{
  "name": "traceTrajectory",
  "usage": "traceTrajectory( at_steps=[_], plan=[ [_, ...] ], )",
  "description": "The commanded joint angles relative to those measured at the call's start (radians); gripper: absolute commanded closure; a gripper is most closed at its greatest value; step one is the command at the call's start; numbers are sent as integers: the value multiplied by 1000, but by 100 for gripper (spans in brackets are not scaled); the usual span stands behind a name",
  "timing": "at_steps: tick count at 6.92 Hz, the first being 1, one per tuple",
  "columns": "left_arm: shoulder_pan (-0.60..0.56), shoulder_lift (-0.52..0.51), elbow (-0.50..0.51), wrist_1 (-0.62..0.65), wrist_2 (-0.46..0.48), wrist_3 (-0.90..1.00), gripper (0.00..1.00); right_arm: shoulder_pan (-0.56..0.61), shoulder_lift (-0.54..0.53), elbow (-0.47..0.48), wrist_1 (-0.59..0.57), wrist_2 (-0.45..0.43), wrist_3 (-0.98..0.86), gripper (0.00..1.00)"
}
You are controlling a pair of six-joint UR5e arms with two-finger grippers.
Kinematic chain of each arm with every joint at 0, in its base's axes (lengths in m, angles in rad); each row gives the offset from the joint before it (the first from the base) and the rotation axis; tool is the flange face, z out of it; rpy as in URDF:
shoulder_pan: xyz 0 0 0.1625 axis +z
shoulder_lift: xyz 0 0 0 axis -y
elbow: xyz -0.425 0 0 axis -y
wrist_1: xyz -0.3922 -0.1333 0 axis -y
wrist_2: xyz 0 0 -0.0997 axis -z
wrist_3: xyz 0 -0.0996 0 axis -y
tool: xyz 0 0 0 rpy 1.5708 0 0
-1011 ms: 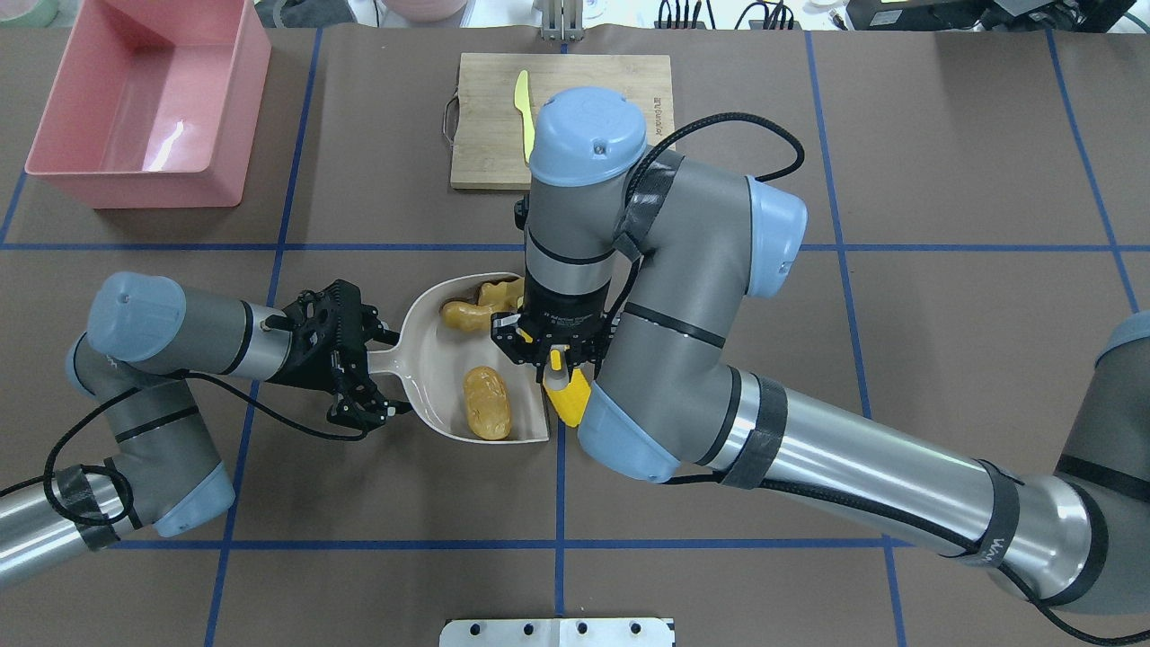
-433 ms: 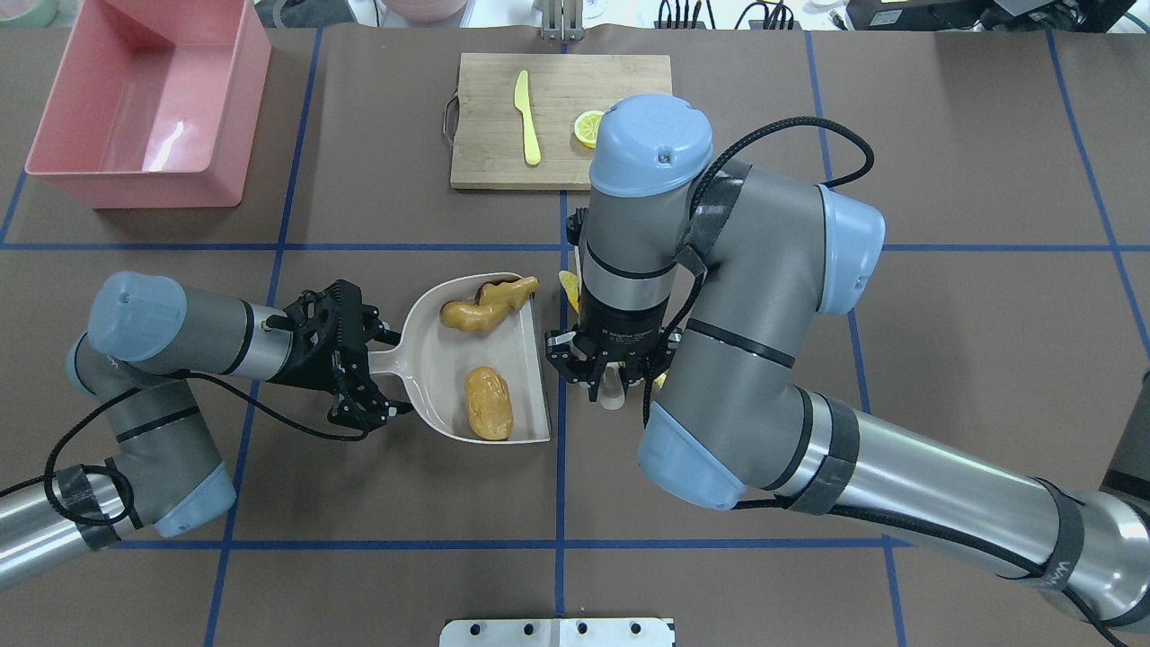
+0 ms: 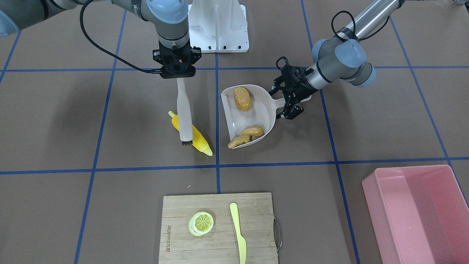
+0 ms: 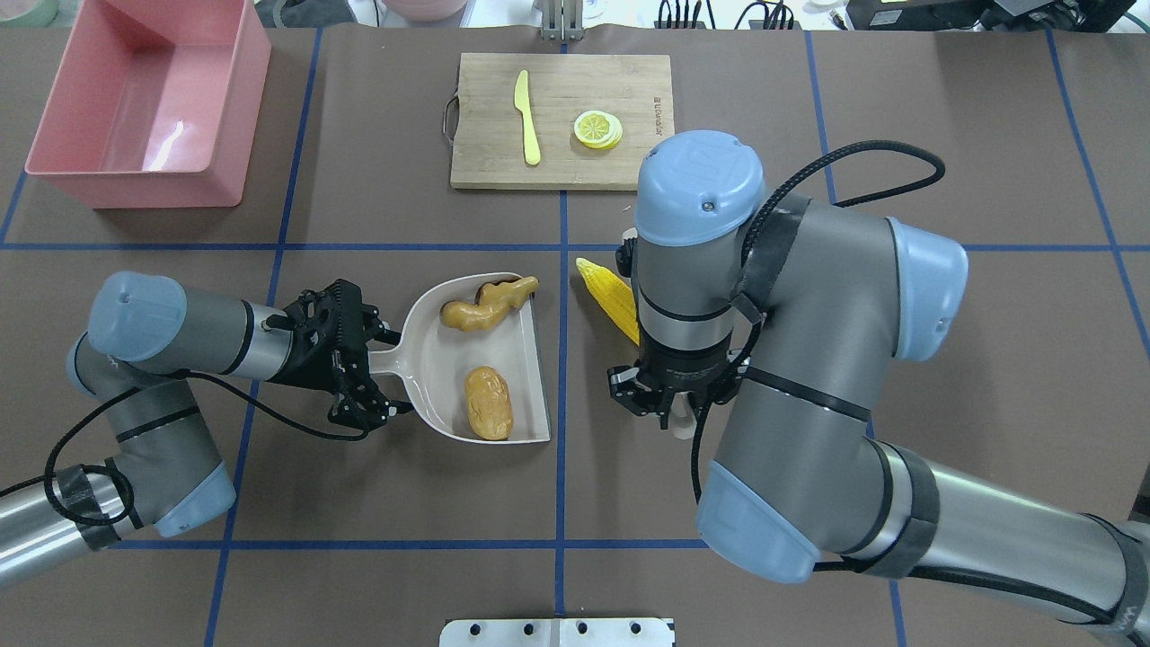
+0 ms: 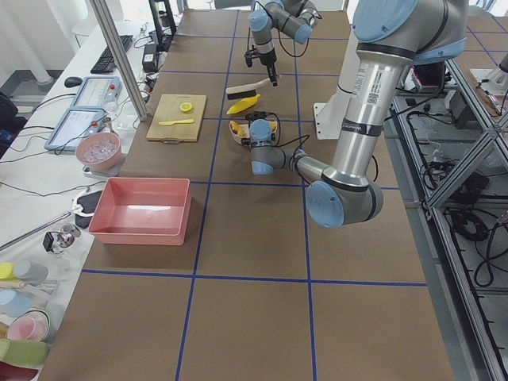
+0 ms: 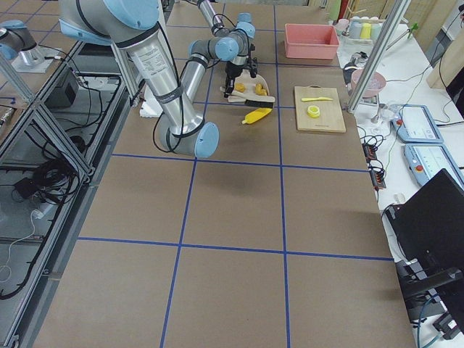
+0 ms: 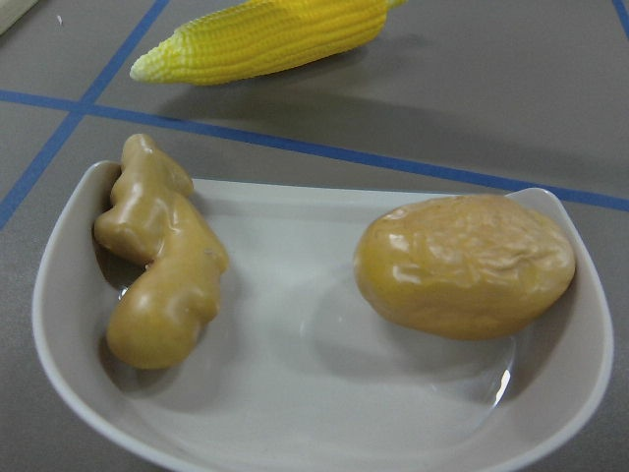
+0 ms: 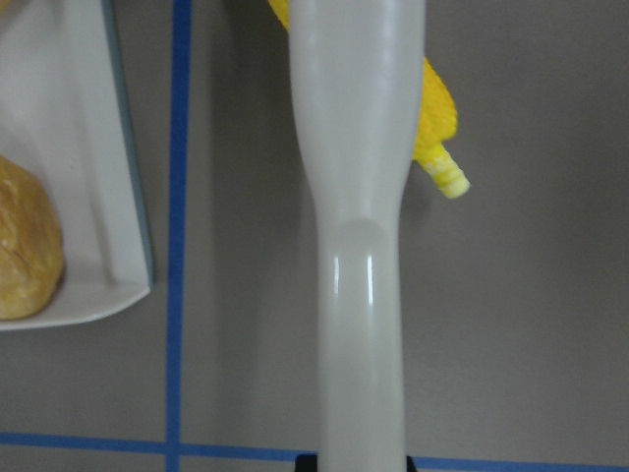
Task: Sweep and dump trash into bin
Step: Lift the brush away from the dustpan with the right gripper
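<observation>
My left gripper (image 4: pixel 359 370) is open at the handle of the beige dustpan (image 4: pixel 431 355), which lies flat on the table. The potato (image 4: pixel 488 403) and the ginger root (image 4: pixel 485 305) lie inside it; both also show in the left wrist view, potato (image 7: pixel 467 265) and ginger (image 7: pixel 162 256). The corn cob (image 4: pixel 609 296) lies on the table just right of the pan's mouth. My right gripper (image 3: pixel 177 71) is shut on a beige brush (image 3: pixel 184 113), whose bristle end hangs above the corn (image 3: pixel 198 141). The pink bin (image 4: pixel 144 180) stands empty at the far left.
A wooden cutting board (image 4: pixel 629 81) with a yellow knife (image 4: pixel 527 117) and a lemon slice (image 4: pixel 597 128) lies at the far middle. My right arm's elbow (image 4: pixel 701 189) hangs over the table's middle right.
My right arm has swung right with the brush, away from the pan's mouth. The corn now lies further right and farther back. The left arm and the dustpan have not moved.
</observation>
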Motion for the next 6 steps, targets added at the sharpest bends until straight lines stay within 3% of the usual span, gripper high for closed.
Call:
traceTrajectory(
  at_steps=[1, 3, 6],
  plan=[
    [0, 0, 0, 0, 0, -1, 2, 2, -98, 105, -99, -50, -136, 100],
    [0, 0, 0, 0, 0, -1, 2, 4, -192, 82, 35, -78, -199, 100],
    [0, 0, 1, 0, 0, -1, 2, -2, -177, -69, 220, -90, -196, 100]
  ],
)
